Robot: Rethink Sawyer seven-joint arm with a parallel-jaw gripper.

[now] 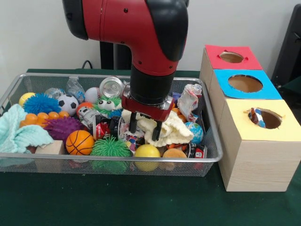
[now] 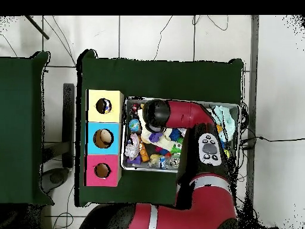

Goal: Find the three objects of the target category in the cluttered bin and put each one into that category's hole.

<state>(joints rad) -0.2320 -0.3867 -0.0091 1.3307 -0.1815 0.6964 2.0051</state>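
Nearest the camera in the front view, a wire mesh bin (image 1: 212,159) on a green table (image 1: 117,202), packed with toys. Along the front rim: a wooden block (image 1: 49,148), an orange basketball (image 1: 79,142), a green spiky ball (image 1: 110,148), a yellow ball (image 1: 147,151) and an orange ball (image 1: 174,153). Draped over the bin's left end, a mint cloth (image 1: 19,134).

In mid-bin, the gripper (image 1: 145,129) lowered into the clutter, its black fingers (image 1: 133,123) parted and straddling a cream cloth (image 1: 171,132); not clamped on the cloth. Just right of the cloth, a small globe ball (image 1: 194,132). To the left, a purple spiky ball (image 1: 61,127), a soccer ball (image 1: 68,103) and a blue spiky ball (image 1: 41,103).

Towards the back, a crushed can (image 1: 112,87), a plastic bottle (image 1: 75,87) and a crumpled wrapper (image 1: 189,100).

Beside the bin, a wooden sorting box (image 1: 254,155) with three holes: yellow-topped (image 1: 263,118) nearest, already holding a striped object (image 1: 256,117); blue-topped (image 1: 245,83) in the middle; red-topped (image 1: 231,57) farthest.

From overhead, the red arm (image 2: 196,197) stretched across the bin, hiding much of its contents.
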